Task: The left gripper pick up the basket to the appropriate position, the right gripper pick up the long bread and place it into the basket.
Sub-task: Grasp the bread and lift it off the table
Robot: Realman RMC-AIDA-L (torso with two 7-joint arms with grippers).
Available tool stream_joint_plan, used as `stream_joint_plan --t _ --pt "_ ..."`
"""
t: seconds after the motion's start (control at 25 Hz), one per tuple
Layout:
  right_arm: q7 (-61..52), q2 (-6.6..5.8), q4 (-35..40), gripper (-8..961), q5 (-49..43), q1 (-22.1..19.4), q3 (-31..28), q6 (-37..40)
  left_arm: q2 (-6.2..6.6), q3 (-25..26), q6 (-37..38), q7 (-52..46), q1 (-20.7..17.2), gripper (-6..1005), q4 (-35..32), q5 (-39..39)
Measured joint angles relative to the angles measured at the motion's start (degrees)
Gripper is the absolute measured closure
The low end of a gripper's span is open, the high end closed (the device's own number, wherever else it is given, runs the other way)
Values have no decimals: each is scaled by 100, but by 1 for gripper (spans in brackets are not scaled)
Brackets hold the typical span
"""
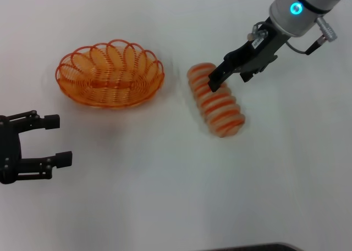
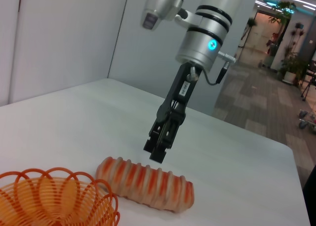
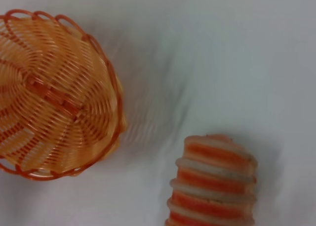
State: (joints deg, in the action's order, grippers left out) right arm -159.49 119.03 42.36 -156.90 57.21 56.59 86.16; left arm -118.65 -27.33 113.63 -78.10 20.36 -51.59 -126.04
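The orange wire basket (image 1: 110, 75) stands on the white table at the back left; it also shows in the left wrist view (image 2: 54, 201) and the right wrist view (image 3: 52, 95). The long bread (image 1: 216, 101), tan with orange-red stripes, lies on the table to the right of the basket (image 2: 145, 182) (image 3: 215, 181). My right gripper (image 1: 223, 81) hovers just above the bread's far end, open and empty (image 2: 157, 152). My left gripper (image 1: 64, 140) is open and empty at the near left, short of the basket.
The white table (image 1: 165, 196) has bare room in front of the basket and the bread. The left wrist view shows the table's far edge (image 2: 291, 152), with an office floor beyond it.
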Motion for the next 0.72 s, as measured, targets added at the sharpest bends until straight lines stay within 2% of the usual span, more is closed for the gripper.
stream_joint_plan --t 0.4,0.72 --pt "-361 43 -744 66 -69 430 379 -639 0 -1 2 151 -37 128 -38 -16" --pt "-501 71 -1037 68 -63 625 485 -942 8 -1 2 174 -63 128 -89 -18"
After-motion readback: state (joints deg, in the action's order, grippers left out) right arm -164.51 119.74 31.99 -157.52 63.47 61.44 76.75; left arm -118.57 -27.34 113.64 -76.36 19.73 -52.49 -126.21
